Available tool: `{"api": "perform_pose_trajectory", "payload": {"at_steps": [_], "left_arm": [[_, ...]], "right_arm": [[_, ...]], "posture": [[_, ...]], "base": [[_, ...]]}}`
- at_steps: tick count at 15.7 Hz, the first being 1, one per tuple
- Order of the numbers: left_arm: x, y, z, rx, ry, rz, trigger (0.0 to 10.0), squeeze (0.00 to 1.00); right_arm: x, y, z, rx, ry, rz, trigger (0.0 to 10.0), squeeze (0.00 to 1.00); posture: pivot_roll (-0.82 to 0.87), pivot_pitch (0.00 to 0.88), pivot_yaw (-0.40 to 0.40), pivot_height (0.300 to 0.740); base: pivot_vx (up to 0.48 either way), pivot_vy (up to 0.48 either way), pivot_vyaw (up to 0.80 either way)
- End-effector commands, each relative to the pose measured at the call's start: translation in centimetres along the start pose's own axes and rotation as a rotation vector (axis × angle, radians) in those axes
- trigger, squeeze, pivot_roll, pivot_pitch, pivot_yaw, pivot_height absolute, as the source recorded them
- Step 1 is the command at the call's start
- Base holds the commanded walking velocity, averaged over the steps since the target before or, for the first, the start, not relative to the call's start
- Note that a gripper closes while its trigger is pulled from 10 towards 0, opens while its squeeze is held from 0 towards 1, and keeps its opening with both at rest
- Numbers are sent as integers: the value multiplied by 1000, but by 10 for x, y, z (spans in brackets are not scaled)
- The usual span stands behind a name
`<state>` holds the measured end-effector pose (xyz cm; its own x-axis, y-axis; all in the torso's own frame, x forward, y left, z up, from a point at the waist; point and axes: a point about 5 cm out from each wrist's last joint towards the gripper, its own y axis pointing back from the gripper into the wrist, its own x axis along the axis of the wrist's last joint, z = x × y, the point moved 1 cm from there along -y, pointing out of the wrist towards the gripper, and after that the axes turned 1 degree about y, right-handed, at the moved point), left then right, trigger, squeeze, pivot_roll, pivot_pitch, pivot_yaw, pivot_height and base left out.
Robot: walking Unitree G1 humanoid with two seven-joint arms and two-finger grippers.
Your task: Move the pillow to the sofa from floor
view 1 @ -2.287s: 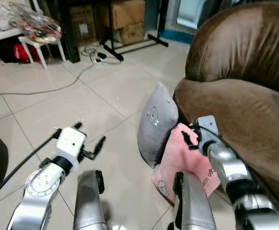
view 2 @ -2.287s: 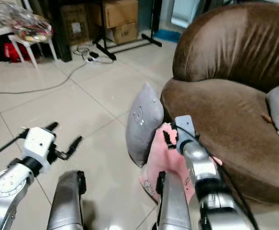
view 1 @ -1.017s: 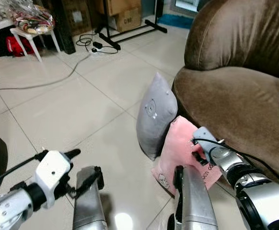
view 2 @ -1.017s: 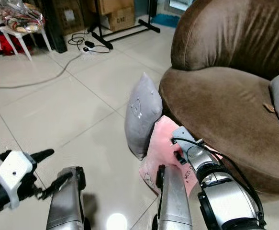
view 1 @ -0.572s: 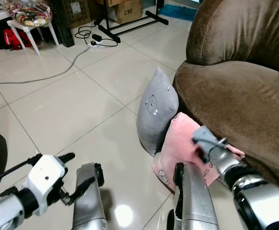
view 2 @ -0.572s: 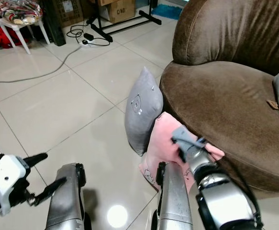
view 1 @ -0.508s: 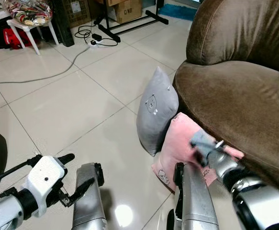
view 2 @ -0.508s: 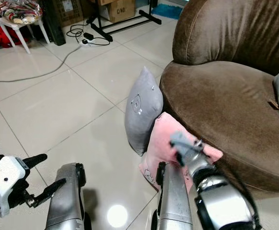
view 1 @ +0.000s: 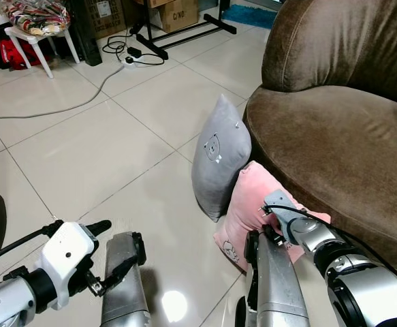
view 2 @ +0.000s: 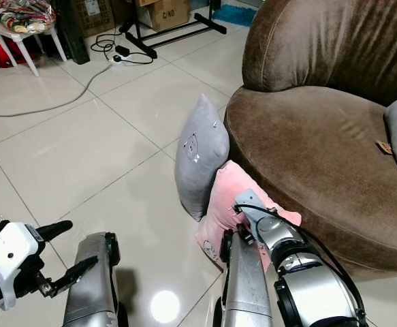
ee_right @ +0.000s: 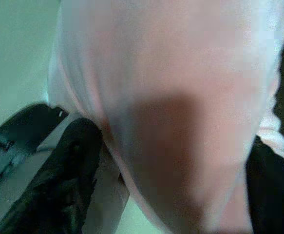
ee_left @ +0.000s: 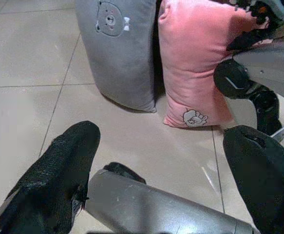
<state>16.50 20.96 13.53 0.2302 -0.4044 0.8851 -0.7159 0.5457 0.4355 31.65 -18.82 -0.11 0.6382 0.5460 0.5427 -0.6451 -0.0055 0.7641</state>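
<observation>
Since a moment ago the right gripper (ee_right: 171,161) has sunk onto the pink pillow (view 1: 249,204) leaning against the sofa (view 1: 334,150), fingers spread around it; it should close firmly before lifting.

We see silver metal arms; the left tool (view 1: 109,248) has a white housing, long black fingers, a black cable trailing.
</observation>
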Motion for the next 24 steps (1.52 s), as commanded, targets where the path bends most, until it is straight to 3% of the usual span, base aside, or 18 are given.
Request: {"api": "perform_pose_trajectory", "payload": {"at_steps": [1,9,20,24], "left_arm": [[0,-2,2,-27,10,0,10000,792],[5,-10,3,-54,10,23,10000,788],[5,-14,3,-26,12,34,10000,792],[6,-24,-5,23,11,50,10000,745]], "right_arm": [[3,0,-1,-8,-55,20,0,0],[11,-1,-9,12,-135,71,0,0],[15,-3,-25,59,-149,93,0,0],[18,-1,-14,23,-208,123,0,0]], "posture": [[146,78,-9,462],[139,62,-5,462],[146,21,-12,462],[134,0,-14,462]], "base": [[0,0,0],[0,0,0],[0,0,0],[0,0,0]]}}
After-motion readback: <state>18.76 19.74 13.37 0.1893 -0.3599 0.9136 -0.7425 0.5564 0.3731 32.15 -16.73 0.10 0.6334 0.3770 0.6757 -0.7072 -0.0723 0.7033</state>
